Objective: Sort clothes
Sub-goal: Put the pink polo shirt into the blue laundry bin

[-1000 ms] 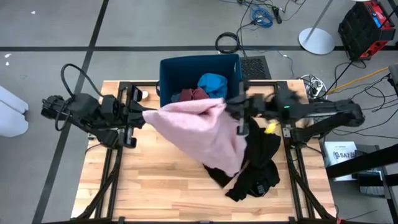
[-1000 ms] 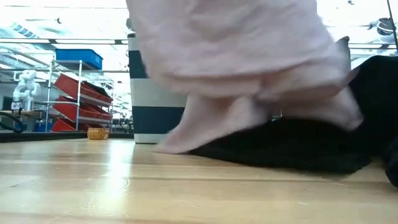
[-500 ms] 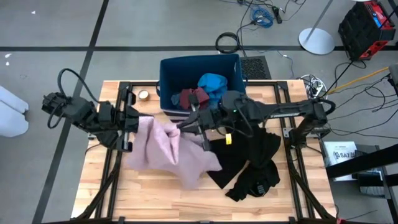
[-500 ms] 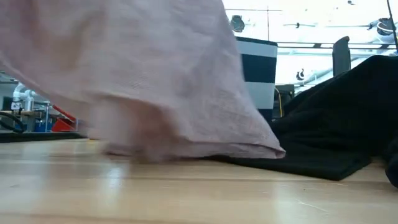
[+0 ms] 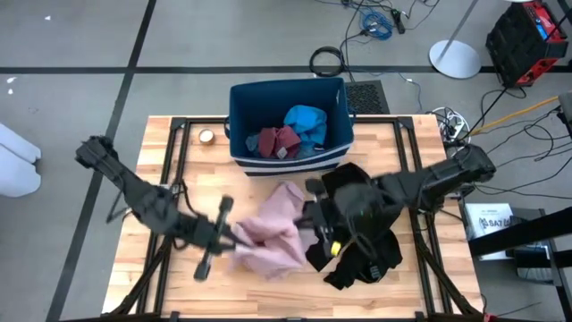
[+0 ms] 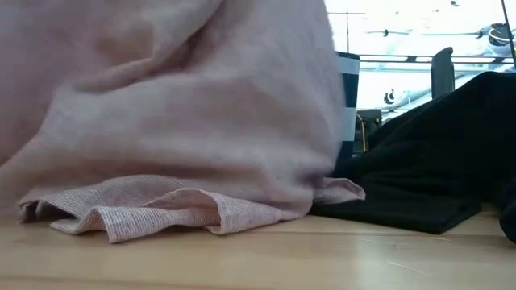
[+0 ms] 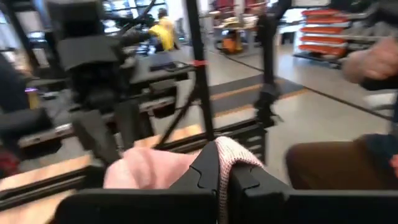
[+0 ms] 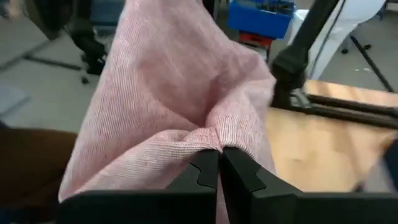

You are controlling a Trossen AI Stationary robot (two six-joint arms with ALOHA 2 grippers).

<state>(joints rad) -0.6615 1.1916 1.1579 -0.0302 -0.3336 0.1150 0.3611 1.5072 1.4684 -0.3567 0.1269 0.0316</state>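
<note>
The large pale pink garment [image 5: 268, 234] hangs bunched over the table's near middle, between my two grippers; in the low view its lower folds [image 6: 161, 213] rest on the wood. My left gripper [image 5: 232, 240] is shut on its left side and my right gripper [image 5: 308, 217] on its right side. Big black clothes [image 5: 362, 237] lie heaped on the table under and beside the right arm. Teal [image 5: 306, 119] and maroon [image 5: 275, 140] pieces lie inside the dark blue bin [image 5: 239, 107] at the table's far edge. My left gripper pinches a fold of the pink garment [image 7: 231, 154] between its two shut fingers, coming about level from the table's left. The cloth bunches slack beyond the fingertips. My right gripper pinches a gathered fold of the pink garment [image 8: 208, 138] between its shut fingers, slanting down from the table's right. The cloth rises in loose folds past the fingertips, and its lower part lies on the table.
A small roll of tape [image 5: 207, 136] sits left of the bin. Black frame rails [image 5: 170, 152] run along the table's left and right sides. Bare wood [image 5: 268, 295] shows along the near edge.
Both grippers, still shut on the pink garment, have come down and toward the near edge. The right one has swung toward the table's left and tipped downward. The garment, held spread in the air a second ago, has sunk and bunched between the grippers, its lower folds reaching the table.
</note>
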